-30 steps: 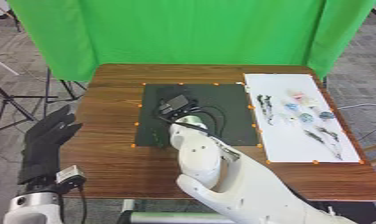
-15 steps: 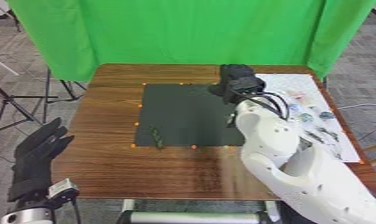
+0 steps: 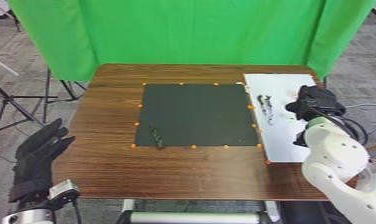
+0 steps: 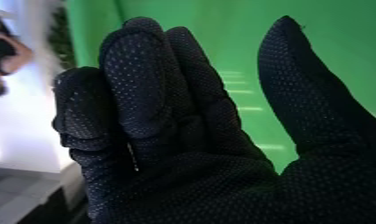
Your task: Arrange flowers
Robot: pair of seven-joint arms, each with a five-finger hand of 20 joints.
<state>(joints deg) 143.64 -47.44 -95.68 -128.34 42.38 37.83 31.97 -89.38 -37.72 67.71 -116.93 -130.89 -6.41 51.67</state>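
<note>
Head view shows right hand [image 3: 318,101] over white sheet [image 3: 285,142].

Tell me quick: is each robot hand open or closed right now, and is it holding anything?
Left hand: open, holding nothing.
Right hand: open, nothing in its palm.

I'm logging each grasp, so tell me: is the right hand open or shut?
Open: the right hand has its fingers nearly straight and its thumb standing well apart, with nothing held between them.

right hand [image 3: 316,101] moved right, over white sheet [image 3: 284,142]
</note>
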